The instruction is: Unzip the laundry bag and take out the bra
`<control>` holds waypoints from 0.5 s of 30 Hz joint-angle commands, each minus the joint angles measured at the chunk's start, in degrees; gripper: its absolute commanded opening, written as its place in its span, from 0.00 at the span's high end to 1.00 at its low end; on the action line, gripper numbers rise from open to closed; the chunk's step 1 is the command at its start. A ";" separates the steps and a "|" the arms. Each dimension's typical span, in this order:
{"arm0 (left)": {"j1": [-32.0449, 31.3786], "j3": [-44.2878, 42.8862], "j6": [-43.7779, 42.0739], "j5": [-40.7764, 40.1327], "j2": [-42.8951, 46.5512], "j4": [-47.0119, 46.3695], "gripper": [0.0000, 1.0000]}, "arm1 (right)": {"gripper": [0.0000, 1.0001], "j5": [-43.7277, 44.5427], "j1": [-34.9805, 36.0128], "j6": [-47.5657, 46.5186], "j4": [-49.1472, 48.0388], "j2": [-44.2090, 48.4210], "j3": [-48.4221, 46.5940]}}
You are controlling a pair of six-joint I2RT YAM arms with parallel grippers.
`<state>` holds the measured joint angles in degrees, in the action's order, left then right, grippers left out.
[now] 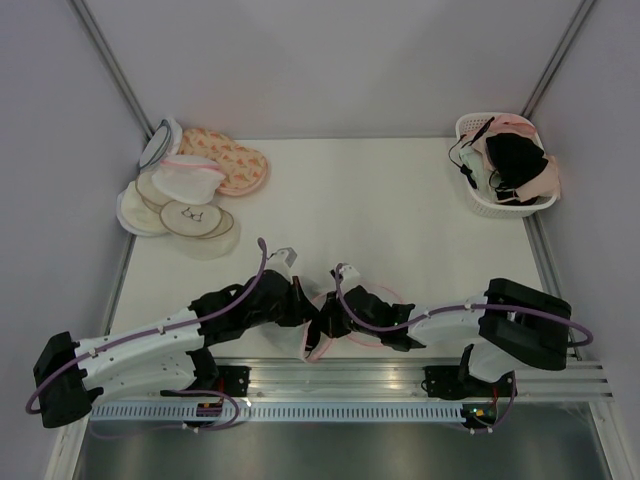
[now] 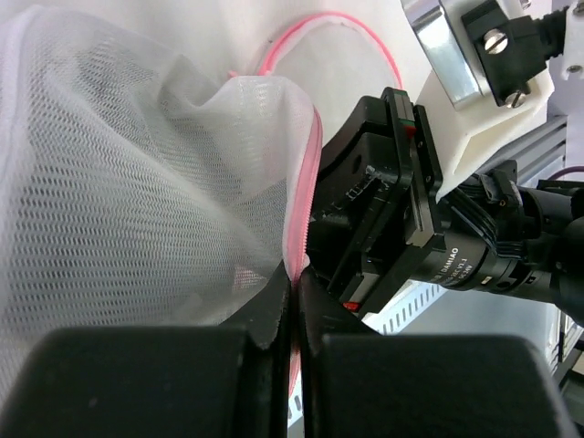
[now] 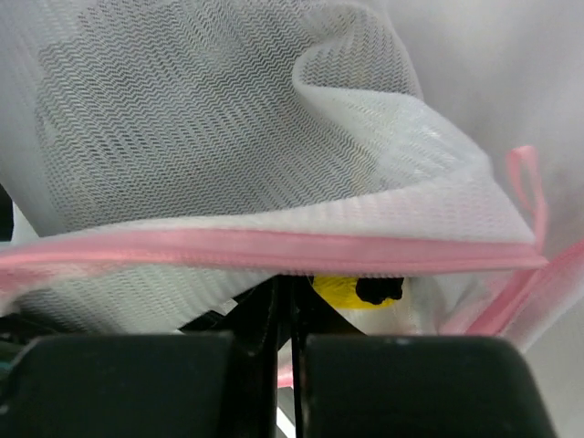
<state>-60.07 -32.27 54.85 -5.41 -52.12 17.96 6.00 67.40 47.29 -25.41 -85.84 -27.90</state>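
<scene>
Currently our left claw (image 2: 292, 310) and right claw (image 3: 287, 319) both clench the round white mesh laundry bag (image 2: 119, 182) at its pink zipper trim (image 3: 274, 246); it looks part-unzipped, bra not out.

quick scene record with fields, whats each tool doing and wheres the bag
bag: white mesh laundry bag with pink zipper trim, at middle of table's front edge
left tool: shut on the pink trim
right tool: shut on the bag's mesh edge
bra: not visible
far right: white plastic basket of garments
far left: pile of round pouches
</scene>
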 commanded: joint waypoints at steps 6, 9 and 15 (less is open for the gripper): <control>0.13 1.95 1.93 0.41 2.81 -2.14 0.98 | 1.00 -3.18 0.28 -2.36 -4.31 7.60 2.23; 0.22 2.13 2.02 -0.56 2.72 -1.08 0.98 | 1.00 -4.68 0.28 -4.92 3.41 16.39 2.41; 0.40 2.04 2.54 -3.37 3.25 0.94 0.98 | 0.99 -12.12 0.28 -8.96 25.99 29.32 -1.45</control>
<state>-60.12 -30.35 56.29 -5.52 -49.04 16.45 0.99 67.24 41.91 -10.79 -60.18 -25.58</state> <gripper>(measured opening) 0.030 0.018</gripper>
